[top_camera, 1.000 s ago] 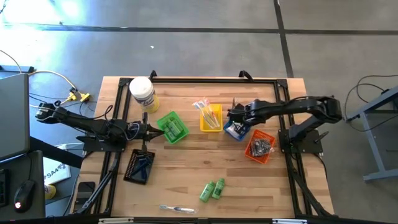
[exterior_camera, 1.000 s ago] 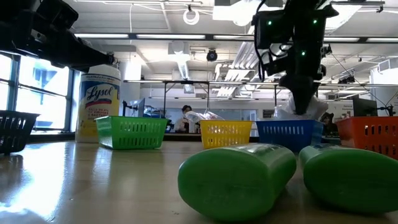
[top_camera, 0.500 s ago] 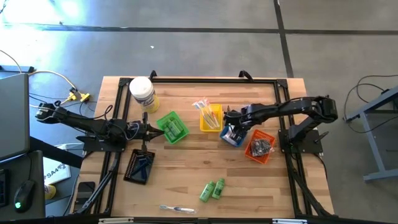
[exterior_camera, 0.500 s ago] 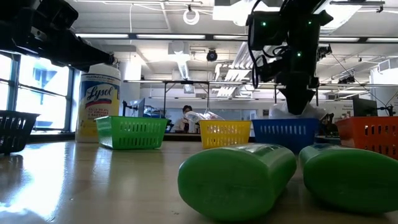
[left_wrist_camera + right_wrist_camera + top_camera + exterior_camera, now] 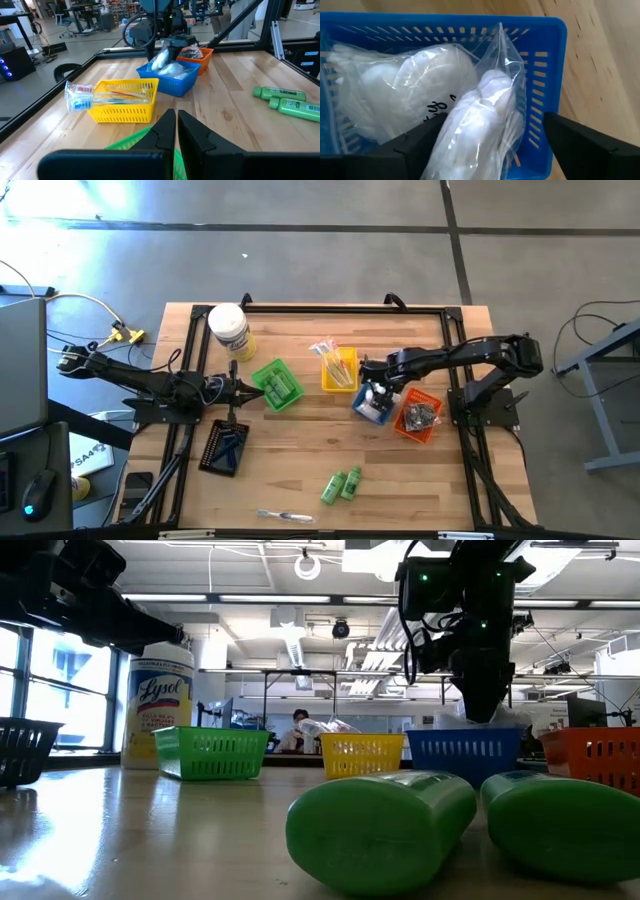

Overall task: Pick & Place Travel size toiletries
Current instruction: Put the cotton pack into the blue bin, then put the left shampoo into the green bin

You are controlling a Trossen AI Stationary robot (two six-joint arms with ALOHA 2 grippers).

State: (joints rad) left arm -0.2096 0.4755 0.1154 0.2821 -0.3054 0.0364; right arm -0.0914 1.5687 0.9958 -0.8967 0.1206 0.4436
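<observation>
right gripper (image 5: pixel 485 145) spread wide over white packets (image 5: pixel 470 125), seemingly released, in blue tray (image 5: pixel 540 35).

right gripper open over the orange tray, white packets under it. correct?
Wrong tray. The right gripper hangs open over the blue tray, with the white packets under it, as the right wrist view shows. The orange tray sits beside it.
</observation>
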